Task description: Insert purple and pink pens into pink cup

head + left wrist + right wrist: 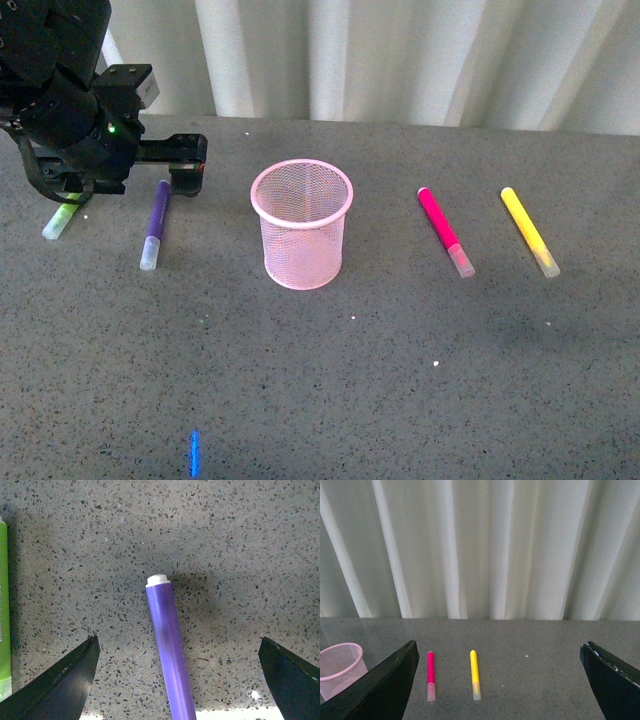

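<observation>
So at this point my left gripper was hanging right over the purple pen, jaws spread wide and empty, one finger on each side of the barrel with bare table showing between. My guess is I'd lined up that way so a straight drop and squeeze would catch the pen across its width. Nothing was touching it. It lay flat, just left of the pink cup, whitish cap toward me.

The cup stood upright in the middle, and through the mesh it looked empty. The pink pen was on the table to its right, with the yellow marker further out. My right gripper was open too, holding nothing and pointed at the curtain – parked back from the pens, I'd say, waiting its turn.

Stuff I couldn't see properly:
- The left wrist view cut off the purple pen's cap end, so only the plug end and part of the barrel showed.
- My left arm covered the far end of the green marker in the front view.
- My right arm didn't show in the front view at all.
- The right wrist view clipped the cup at the edge.
- There was a blue streak near the front of the table – no idea what it was.
</observation>
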